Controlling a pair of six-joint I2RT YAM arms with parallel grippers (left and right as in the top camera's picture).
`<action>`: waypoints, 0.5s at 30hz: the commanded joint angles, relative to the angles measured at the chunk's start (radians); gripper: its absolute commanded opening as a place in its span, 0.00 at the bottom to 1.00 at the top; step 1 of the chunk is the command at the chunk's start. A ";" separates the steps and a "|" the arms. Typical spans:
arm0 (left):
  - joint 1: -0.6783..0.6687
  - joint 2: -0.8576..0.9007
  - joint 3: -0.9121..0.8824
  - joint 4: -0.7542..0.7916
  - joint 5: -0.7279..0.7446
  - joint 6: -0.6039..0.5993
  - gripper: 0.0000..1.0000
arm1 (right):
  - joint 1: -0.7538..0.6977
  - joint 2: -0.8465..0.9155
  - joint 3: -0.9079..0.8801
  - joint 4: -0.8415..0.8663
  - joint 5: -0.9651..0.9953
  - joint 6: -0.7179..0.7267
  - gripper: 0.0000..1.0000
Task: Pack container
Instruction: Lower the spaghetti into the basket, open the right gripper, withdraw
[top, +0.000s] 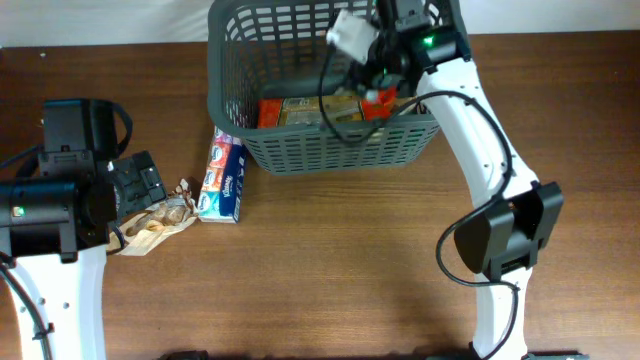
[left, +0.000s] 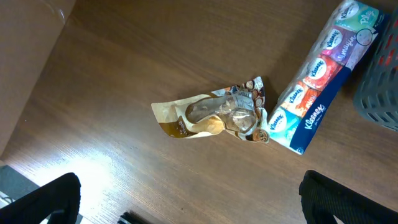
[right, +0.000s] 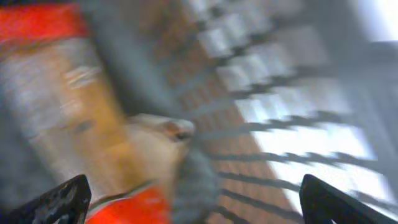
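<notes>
The container (top: 320, 80), a dark grey lattice basket, stands at the table's far middle. Inside lie a tan box with red ends (top: 300, 112) and a tan packet (top: 378, 103). My right gripper (top: 375, 85) hangs inside the basket near its right wall. In the blurred right wrist view the right gripper (right: 199, 208) is open, with the red-ended box (right: 130, 208) loose below it and the lattice wall (right: 280, 124) beside it. A crinkled brown-and-clear food packet (left: 214, 117) lies on the table. My left gripper (left: 189, 205) is open above the wood, short of that packet.
A long pack of tissue packets (top: 222, 180) lies against the basket's left front corner, touching the crinkled packet (top: 155, 222). It also shows in the left wrist view as the tissue pack (left: 323, 81), beside the basket corner (left: 379, 93). The right arm's base (top: 500, 240) stands at front right.
</notes>
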 joint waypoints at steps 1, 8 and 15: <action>0.006 0.002 0.003 0.000 0.004 0.004 0.99 | -0.024 -0.105 0.182 0.014 0.263 0.245 0.99; 0.006 0.002 0.003 0.000 0.005 0.004 0.99 | -0.148 -0.161 0.487 -0.092 0.471 0.397 0.99; 0.006 0.002 0.003 0.000 0.005 0.004 0.99 | -0.384 -0.220 0.589 -0.311 0.472 0.696 0.99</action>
